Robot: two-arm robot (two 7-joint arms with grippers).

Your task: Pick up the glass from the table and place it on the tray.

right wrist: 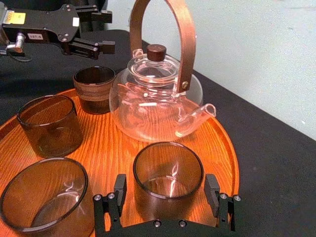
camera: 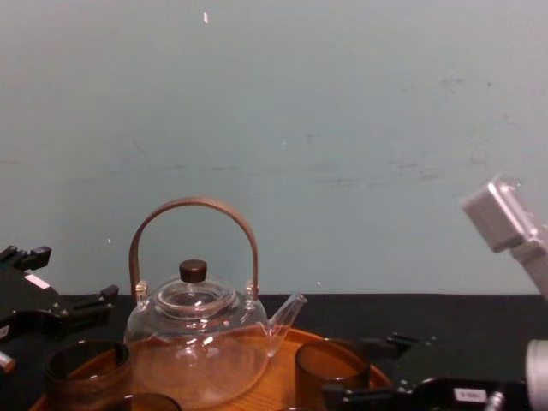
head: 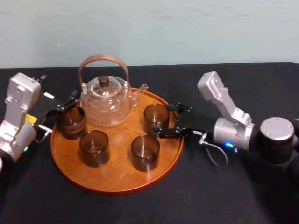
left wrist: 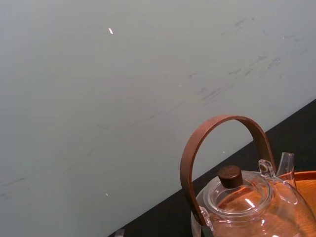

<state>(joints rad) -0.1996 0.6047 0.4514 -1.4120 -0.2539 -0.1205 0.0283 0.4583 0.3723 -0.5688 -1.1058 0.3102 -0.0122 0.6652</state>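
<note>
- Black tabletop (head: 233, 196) bears a tray (head: 117, 179) with a teapot (head: 106, 100).
- Right pincer (head: 169, 122), fingers apart, straddles a glass (head: 156, 119) on the tray.
- Left pincer (head: 64, 111), fingers apart, sits just beside the leftmost glass (head: 72, 123).

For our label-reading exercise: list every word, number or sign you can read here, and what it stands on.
Nothing reads for certain.
Yellow sticker on the left gripper: too blurred.
White sticker beside it: too small.
White label on the right gripper: too blurred.

You see a clear teapot (head: 106, 106) standing upright, its curved brown handle (head: 103, 57) over a dark lid knob (head: 103, 80); behind, a pale wall (head: 187, 28).
</note>
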